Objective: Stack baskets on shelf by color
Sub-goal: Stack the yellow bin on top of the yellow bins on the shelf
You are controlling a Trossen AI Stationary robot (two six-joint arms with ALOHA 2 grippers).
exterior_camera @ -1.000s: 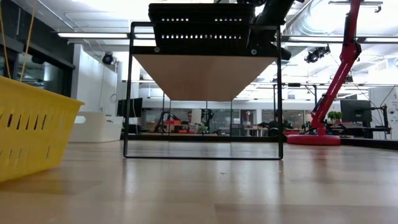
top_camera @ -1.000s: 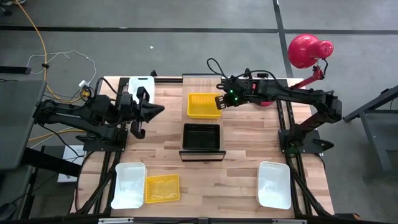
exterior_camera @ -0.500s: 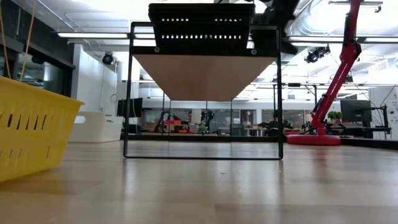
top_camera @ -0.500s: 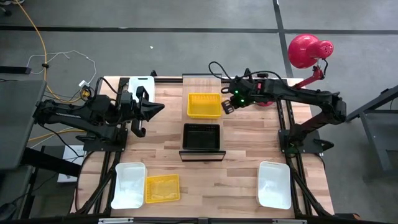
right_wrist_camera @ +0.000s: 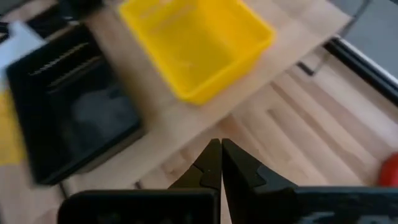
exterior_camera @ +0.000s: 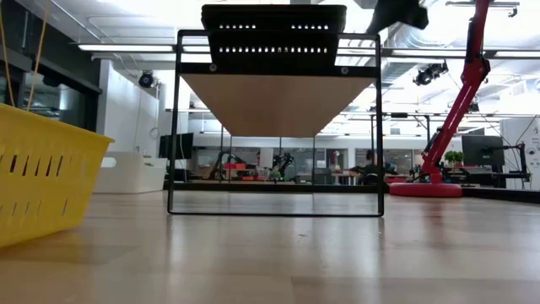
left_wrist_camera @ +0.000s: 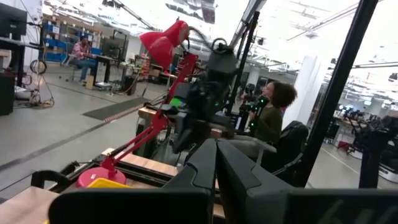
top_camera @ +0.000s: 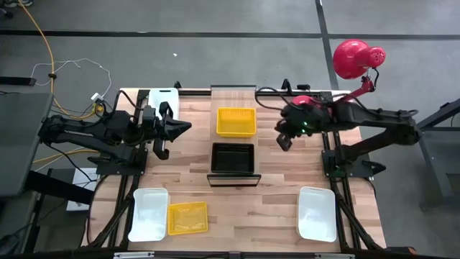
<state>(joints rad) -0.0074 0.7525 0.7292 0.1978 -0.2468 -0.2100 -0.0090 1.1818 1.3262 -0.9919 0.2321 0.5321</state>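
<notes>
The shelf (top_camera: 233,93) stands mid-table, and two baskets rest on its board. The yellow basket (top_camera: 236,121) (right_wrist_camera: 196,46) sits at its far part, the black basket (top_camera: 233,158) (right_wrist_camera: 68,106) at its near part. My right gripper (top_camera: 285,140) (right_wrist_camera: 217,155) is shut and hovers right of the shelf, clear of both baskets. My left gripper (top_camera: 180,127) (left_wrist_camera: 216,155) is shut and waits left of the shelf, above the table. In the low view the black basket (exterior_camera: 274,29) shows on top of the shelf.
On the table lie a white basket (top_camera: 149,214) and a second yellow basket (top_camera: 187,218) (exterior_camera: 42,181) near-left, a white basket (top_camera: 317,213) near-right, and a white basket (top_camera: 164,97) at the far-left corner. A red lamp (top_camera: 356,61) stands at the far right.
My right gripper has drawn back from the right rim of the yellow basket on the shelf, moving toward the table's right and near edges. The yellow basket has stayed where it was on the shelf.
</notes>
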